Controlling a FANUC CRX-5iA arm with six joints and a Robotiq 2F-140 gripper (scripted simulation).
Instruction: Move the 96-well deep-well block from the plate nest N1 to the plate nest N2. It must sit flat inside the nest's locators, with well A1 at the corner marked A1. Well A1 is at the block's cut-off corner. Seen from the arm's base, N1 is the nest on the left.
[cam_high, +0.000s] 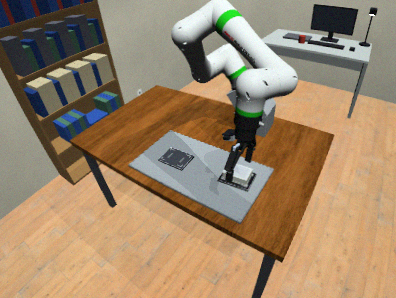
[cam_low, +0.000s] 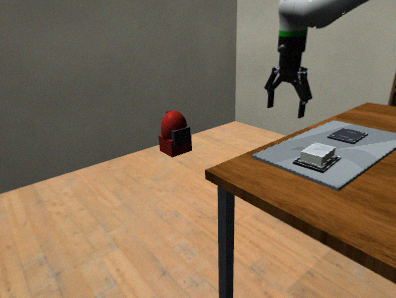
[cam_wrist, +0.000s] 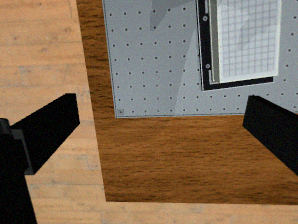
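Observation:
The white 96-well deep-well block (cam_high: 241, 174) sits in a black plate nest at the right end of the grey mat (cam_high: 200, 172). It also shows in the exterior view (cam_low: 317, 154) and at the top right of the wrist view (cam_wrist: 247, 40). The other black nest (cam_high: 176, 157) at the mat's left end is empty, as the exterior view also shows (cam_low: 348, 134). My gripper (cam_low: 287, 102) is open and empty. It hangs well above the table. In the wrist view (cam_wrist: 165, 130) it is over the table's edge beside the mat's corner, off to one side of the block.
A bookshelf (cam_high: 55, 75) stands left of the table. A white desk with a monitor (cam_high: 325, 40) stands behind. A red object (cam_low: 174, 133) sits on the floor beyond the table's edge.

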